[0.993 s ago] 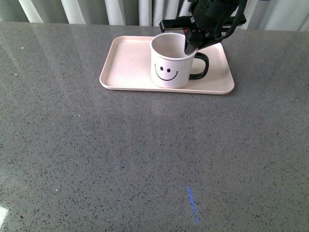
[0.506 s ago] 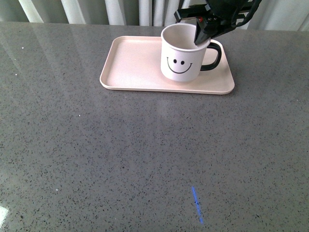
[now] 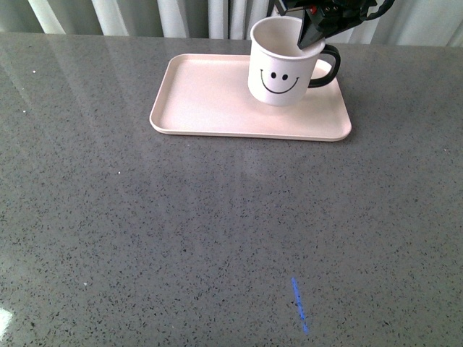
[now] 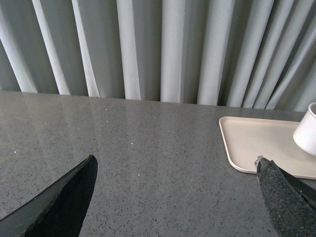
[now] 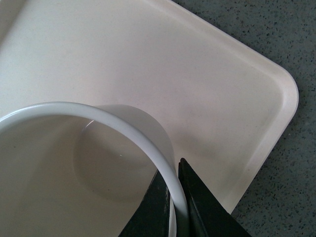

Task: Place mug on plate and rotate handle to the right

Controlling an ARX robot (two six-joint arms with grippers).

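The cream-white mug (image 3: 281, 71) with its black smiley hangs tilted over the back right part of the pale pink plate (image 3: 202, 101). Its black handle (image 3: 329, 66) points right. My right gripper (image 3: 311, 35) is shut on the mug's rim beside the handle. In the right wrist view one finger sits inside the mug (image 5: 98, 116) and one outside, with the gripper (image 5: 175, 170) pinching the wall above the plate (image 5: 212, 84). My left gripper (image 4: 175, 159) stands open over bare table, well left of the plate (image 4: 252, 143) and the mug (image 4: 308, 131).
A grey speckled table (image 3: 181, 231) runs to pale curtains (image 4: 163, 49) at the back. A short blue mark (image 3: 299, 305) lies near the front edge.
The right gripper has carried the mug to the right and towards the back over the plate, and the mug now tilts more. The handle still points right.
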